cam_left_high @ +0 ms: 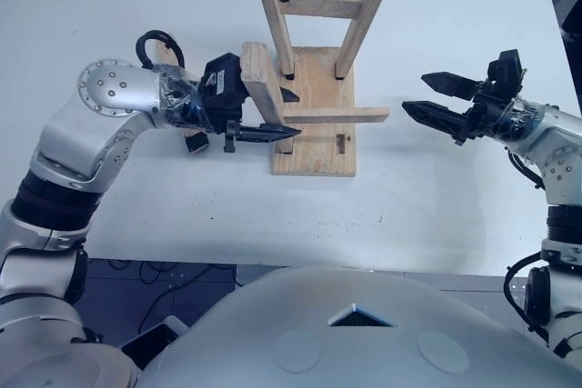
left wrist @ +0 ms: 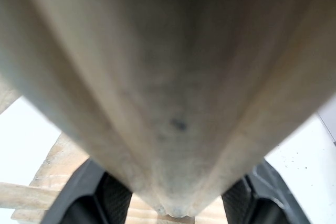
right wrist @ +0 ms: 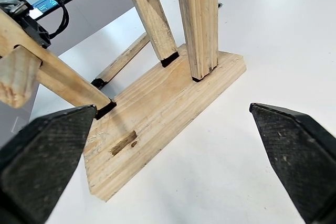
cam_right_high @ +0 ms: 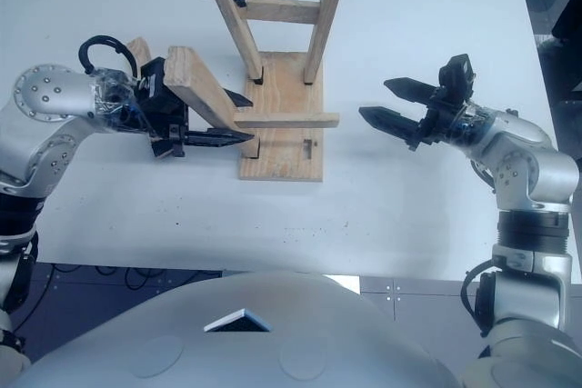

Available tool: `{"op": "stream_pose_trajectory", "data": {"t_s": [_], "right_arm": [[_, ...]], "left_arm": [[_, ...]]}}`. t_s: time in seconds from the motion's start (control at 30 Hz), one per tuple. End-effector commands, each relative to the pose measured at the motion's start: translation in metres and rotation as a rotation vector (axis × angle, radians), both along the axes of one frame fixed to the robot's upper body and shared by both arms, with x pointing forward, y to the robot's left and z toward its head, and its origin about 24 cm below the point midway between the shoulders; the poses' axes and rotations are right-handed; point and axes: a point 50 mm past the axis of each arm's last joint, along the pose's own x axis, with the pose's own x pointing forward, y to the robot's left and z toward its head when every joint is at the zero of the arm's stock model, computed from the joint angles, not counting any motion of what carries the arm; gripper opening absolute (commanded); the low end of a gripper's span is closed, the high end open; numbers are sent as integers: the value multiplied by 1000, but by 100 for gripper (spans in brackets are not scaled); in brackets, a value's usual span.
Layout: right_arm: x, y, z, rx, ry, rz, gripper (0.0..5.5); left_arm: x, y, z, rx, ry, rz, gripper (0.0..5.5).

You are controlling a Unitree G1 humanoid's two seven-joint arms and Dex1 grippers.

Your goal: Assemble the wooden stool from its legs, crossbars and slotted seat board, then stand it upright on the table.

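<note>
Left end effector point(cam_left_high: 289, 114) grips a tilted leg point(cam_left_high: 262, 74) and crossbar point(cam_left_high: 336, 115) over the seat board point(cam_left_high: 314, 154), flat on the worktop point(cam_left_high: 436, 197), apparently aiming for its free slots, while the right end effector point(cam_left_high: 416, 94) hovers open beside it.

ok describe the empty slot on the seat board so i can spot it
The seat board lies flat on the table. Legs fill its two far slots, and the left end effector holds a third leg at the near left one. The empty slot is the dark cut by the near right corner, the only bare one.
</note>
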Motion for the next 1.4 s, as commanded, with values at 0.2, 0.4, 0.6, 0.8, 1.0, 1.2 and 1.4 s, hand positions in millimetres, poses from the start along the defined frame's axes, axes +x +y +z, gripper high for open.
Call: {"op": "stream_pose_trajectory", "data": {"t_s": [0.2, 0.4, 0.6, 0.8, 1.0, 1.2, 1.4], "right_arm": [[-5, -1, -11, -11, 21, -53, 540], [-4, -1, -11, -17, 24, -63, 540], [-3, -1, -13, -9, 16, -86, 540], [-9, -1, -19, 2, 18, -119, 540], [-15, 2, -24, 18, 23, -139, 540], [-24, 0, -27, 19, 38, -160, 540], [-27, -1, -27, 6, 63, -149, 540]], "left_arm": [[-82, 18, -103, 550, 426, -26, 201], [-81, 18, -101, 559, 413, -13, 201], [-38, 26, -75, 481, 184, 147, 219], [-25, 40, -54, 469, 109, 201, 324], [-25, 46, -47, 398, 88, 304, 429], [-46, 25, -39, 226, 39, 114, 439], [-43, 17, -31, 100, -64, 142, 439]]}}
